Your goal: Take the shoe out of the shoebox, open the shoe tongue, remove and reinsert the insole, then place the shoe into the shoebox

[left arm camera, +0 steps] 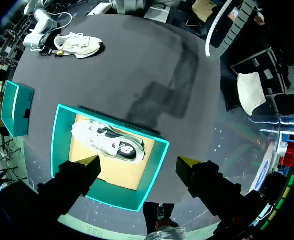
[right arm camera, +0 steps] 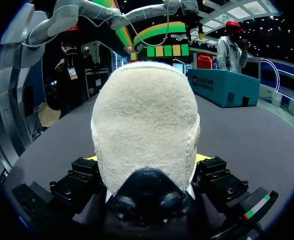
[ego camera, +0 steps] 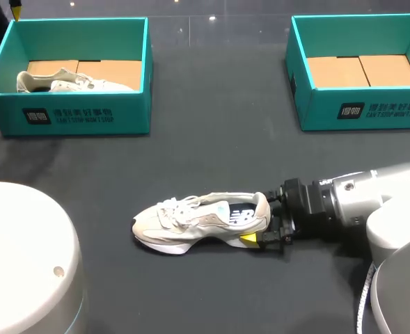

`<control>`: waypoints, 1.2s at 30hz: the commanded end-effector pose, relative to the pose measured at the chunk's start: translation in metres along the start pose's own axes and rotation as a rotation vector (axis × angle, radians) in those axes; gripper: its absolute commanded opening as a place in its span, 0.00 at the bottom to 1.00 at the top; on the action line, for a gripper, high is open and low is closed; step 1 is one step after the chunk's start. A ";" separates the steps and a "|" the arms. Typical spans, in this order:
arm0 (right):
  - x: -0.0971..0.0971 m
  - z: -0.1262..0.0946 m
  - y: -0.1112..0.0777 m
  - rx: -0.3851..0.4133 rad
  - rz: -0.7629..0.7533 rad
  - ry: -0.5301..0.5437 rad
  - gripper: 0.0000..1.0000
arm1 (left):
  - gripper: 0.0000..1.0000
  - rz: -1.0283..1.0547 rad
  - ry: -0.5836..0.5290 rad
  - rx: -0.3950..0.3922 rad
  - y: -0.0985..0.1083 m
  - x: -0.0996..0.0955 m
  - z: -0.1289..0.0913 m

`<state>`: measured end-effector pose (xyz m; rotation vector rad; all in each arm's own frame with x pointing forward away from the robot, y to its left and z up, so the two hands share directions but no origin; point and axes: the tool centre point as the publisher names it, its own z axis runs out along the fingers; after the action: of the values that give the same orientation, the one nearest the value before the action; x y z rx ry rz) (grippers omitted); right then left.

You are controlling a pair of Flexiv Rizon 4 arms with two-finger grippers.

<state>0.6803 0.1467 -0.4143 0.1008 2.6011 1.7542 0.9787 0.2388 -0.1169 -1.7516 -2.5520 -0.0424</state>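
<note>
The shoe (ego camera: 201,221) stood on its sole on the table (ego camera: 211,153), toe pointing away from the right gripper (ego camera: 263,221), whose fingers pinched its heel from both sides. Well apart, the left gripper (left arm camera: 137,165) hung with fingers spread above a shoebox (left arm camera: 154,172) holding a second shoe (left arm camera: 109,142). The other shoebox (ego camera: 361,111) stood beyond the right arm.

Overhead light casts soft shadows on table (left arm camera: 112,60).

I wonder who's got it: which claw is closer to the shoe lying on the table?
Right. The right claw holds the shoe by its heel; the left claw hangs above the far shoebox.
</note>
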 end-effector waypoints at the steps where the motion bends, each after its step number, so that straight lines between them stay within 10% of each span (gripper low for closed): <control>1: 0.002 0.001 0.001 0.006 0.000 -0.001 0.00 | 1.00 -0.346 0.020 0.060 -0.038 -0.008 0.010; 10: 0.002 0.001 0.001 0.006 0.000 -0.001 0.00 | 1.00 -0.609 -0.003 0.051 -0.096 -0.021 0.014; 22: 0.002 0.001 0.001 0.006 0.000 -0.001 0.00 | 1.00 -0.576 0.006 0.008 -0.099 -0.021 0.010; 36: 0.002 0.001 0.001 0.006 0.000 -0.001 0.00 | 1.00 -1.345 -0.057 0.008 -0.200 -0.057 0.026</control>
<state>0.6802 0.1466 -0.4143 0.1009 2.6012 1.7540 0.8304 0.1270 -0.1410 -0.3451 -3.0604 0.0390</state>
